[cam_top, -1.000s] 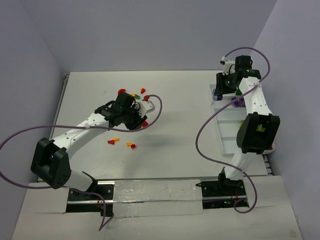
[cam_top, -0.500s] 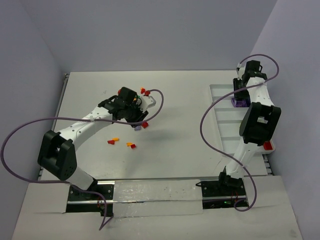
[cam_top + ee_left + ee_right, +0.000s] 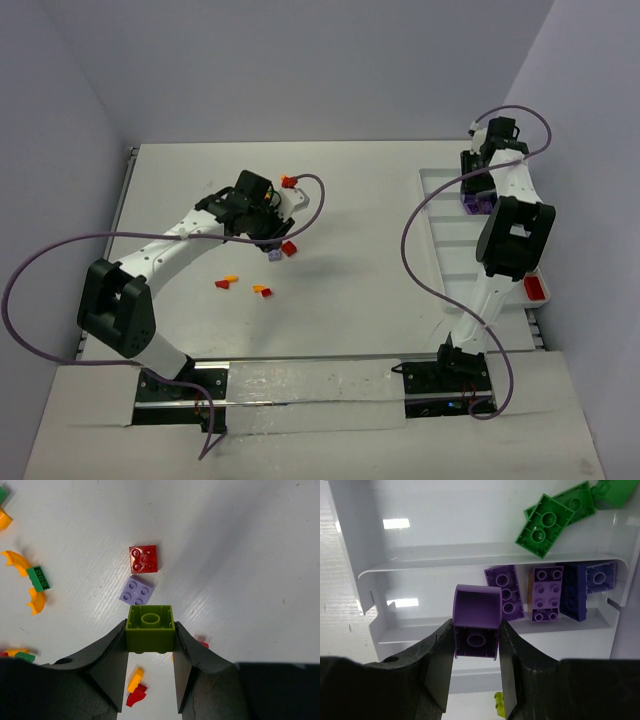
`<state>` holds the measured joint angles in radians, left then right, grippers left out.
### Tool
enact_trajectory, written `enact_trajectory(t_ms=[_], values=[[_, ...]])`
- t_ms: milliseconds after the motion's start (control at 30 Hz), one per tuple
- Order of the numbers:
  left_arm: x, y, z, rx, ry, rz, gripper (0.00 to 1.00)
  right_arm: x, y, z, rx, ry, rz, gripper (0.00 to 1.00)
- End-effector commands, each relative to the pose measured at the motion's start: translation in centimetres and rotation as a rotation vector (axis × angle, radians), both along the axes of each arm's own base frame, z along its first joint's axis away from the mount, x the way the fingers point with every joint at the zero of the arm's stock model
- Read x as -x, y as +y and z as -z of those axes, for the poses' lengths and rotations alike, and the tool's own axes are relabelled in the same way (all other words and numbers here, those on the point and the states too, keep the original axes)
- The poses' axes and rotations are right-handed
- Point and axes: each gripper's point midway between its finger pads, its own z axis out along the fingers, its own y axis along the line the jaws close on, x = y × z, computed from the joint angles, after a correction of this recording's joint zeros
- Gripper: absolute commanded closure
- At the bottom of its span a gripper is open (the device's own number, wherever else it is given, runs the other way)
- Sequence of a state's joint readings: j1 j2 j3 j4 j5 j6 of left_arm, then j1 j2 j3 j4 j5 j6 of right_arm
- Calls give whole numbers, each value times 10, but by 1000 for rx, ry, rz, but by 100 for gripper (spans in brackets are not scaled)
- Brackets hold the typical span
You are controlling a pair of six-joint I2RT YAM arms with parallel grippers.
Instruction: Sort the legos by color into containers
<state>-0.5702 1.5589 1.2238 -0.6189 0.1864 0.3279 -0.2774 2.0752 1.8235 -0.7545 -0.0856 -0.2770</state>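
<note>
The left arm reaches from its base at the near left, elbow swung out to the left and forearm angled toward the middle-left of the desk [image 3: 350, 200]. Its left pincer [image 3: 150, 631] points down, clamped on a lime brick [image 3: 150, 622], hollow side to the camera. Just beyond it lie a lilac brick [image 3: 136, 591] and a red brick [image 3: 144, 559], corners nearly touching. To the left sit a green brick [image 3: 38, 578] and orange curves [image 3: 17, 562]. Small red and orange bits [image 3: 135, 682] lie below the pincer.

The right arm stands folded over the tray [image 3: 450, 260] along the desk's right edge, wrist at the tray's far end. Its right pincer [image 3: 476, 630] grips a purple brick [image 3: 476, 612] with a curved top. It hangs over the compartment holding other purple bricks [image 3: 547, 600], clear of the floor. Green bricks [image 3: 555, 517] lie in the next compartment, past a divider. A red tray brick [image 3: 536, 288] sits nearer the arm bases.

A wide band of white desk runs between the loose bricks and the tray. The walls stand close behind and beside the tray.
</note>
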Motion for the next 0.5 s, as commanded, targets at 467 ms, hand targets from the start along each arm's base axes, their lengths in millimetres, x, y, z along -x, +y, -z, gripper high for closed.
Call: enact_trajectory(t_ms=[467], values=[[-17,1,-14,-25,11,-17,100,-9,17,29,-12,2,-27,100]])
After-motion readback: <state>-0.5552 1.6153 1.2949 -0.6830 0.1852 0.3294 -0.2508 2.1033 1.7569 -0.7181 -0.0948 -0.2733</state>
